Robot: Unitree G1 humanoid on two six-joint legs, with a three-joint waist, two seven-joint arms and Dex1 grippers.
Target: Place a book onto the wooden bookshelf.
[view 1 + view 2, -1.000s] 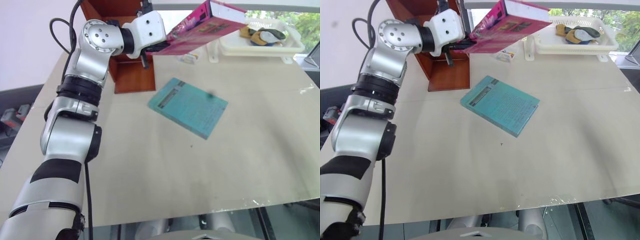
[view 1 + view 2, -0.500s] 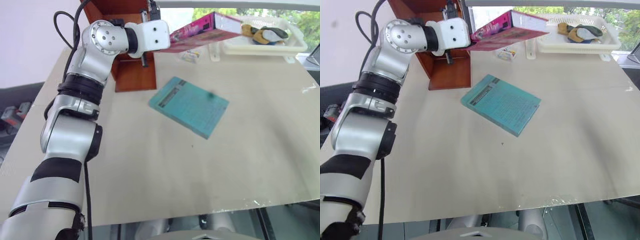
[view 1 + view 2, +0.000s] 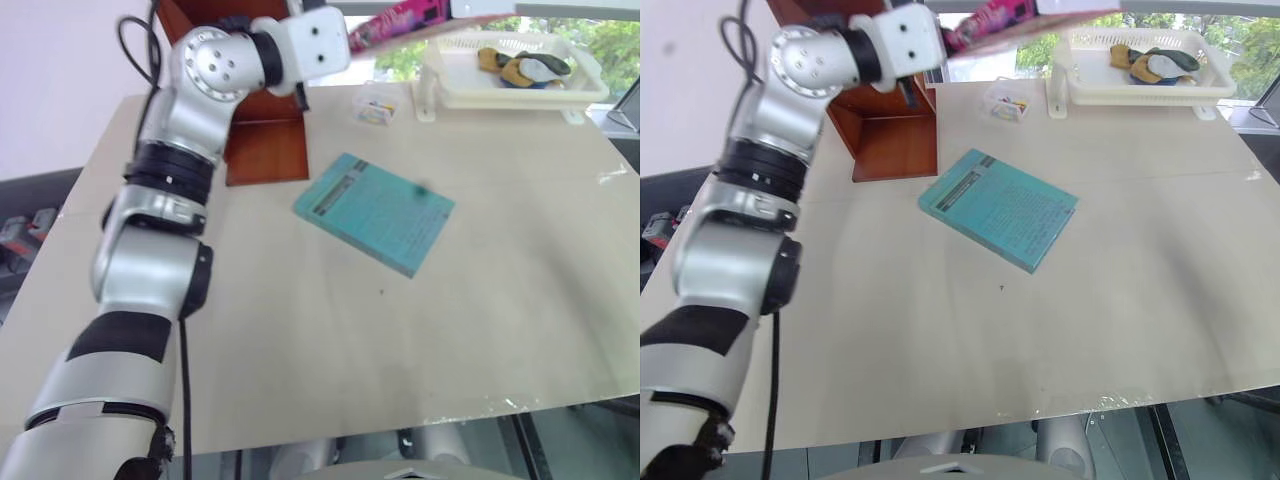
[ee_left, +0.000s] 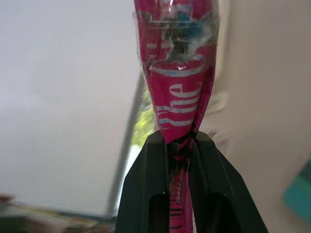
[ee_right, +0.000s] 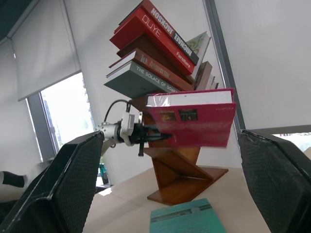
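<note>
Nearby, teal book beside bookshelf.

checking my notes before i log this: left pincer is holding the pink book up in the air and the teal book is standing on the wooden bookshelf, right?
Not quite. The teal book lies flat on the table, beside the wooden bookshelf, as the left eye view shows. The rest holds: the left pincer is shut on the pink book, held up in the air.
</note>
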